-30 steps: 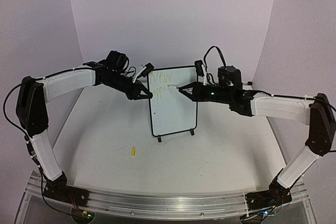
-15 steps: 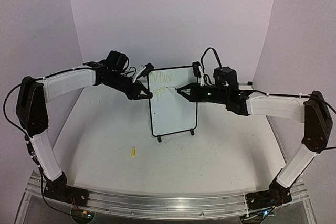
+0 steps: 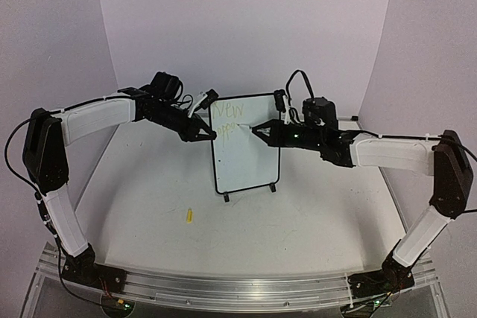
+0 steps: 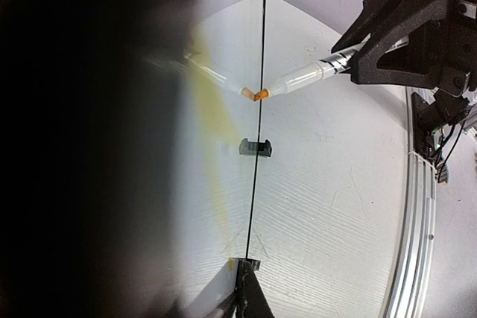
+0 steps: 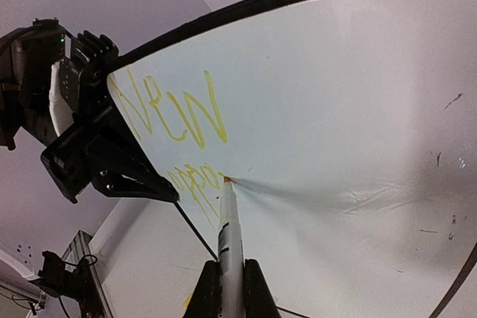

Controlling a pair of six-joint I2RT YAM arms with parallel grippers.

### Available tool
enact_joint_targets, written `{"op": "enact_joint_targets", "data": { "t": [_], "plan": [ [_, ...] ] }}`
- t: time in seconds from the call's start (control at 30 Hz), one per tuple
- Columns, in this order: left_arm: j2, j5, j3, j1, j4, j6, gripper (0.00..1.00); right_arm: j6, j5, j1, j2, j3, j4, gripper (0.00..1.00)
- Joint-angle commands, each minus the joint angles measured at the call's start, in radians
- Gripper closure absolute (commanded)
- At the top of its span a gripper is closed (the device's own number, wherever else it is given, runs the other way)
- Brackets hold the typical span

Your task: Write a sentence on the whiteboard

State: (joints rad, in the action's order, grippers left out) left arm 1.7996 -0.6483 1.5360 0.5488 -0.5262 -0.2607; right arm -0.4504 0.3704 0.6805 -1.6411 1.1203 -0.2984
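1. The right gripper [image 5: 226, 293] is clamped on a slim white marker [image 5: 230, 237], which juts forward from between its two fingers.
2. The marker's orange tip touches the whiteboard [image 5: 358, 102] at the end of the second written line.
3. The sentence [image 5: 173, 113] is in thin yellow-green strokes near the board's upper left: the top line reads "New", and the smaller line beneath is too cramped to read.
4. The left gripper [image 3: 208, 135] is closed on the whiteboard's [image 3: 247, 158] left edge, its jaws pinching the thin black frame near the top.
5. The whiteboard stands upright on two small black feet at the middle of the table [image 3: 141, 206], between the two arms.
6. A small yellow cap [image 3: 189, 215] lies on the table in front of the board, well apart from it.
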Motion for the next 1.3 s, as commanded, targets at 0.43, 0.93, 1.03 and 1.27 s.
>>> {"op": "enact_joint_targets", "data": {
  "t": [0.43, 0.93, 1.03, 1.27],
  "plan": [
    [-0.025, 0.074, -0.013, 0.004, -0.083, -0.04, 1.0, -0.019, -0.007, -0.004, -0.006, -0.027, 0.007, 1.0],
    [-0.025, 0.075, -0.011, 0.003, -0.085, -0.04, 1.0, -0.059, -0.018, -0.004, 0.0, -0.042, -0.041, 1.0],
    [-0.026, 0.075, -0.011, 0.003, -0.085, -0.041, 1.0, -0.089, -0.022, -0.004, 0.0, -0.048, -0.09, 1.0],
    [-0.03, 0.078, -0.011, 0.003, -0.085, -0.042, 1.0, -0.119, -0.053, -0.004, 0.0, -0.059, -0.155, 1.0]
  ]
}}
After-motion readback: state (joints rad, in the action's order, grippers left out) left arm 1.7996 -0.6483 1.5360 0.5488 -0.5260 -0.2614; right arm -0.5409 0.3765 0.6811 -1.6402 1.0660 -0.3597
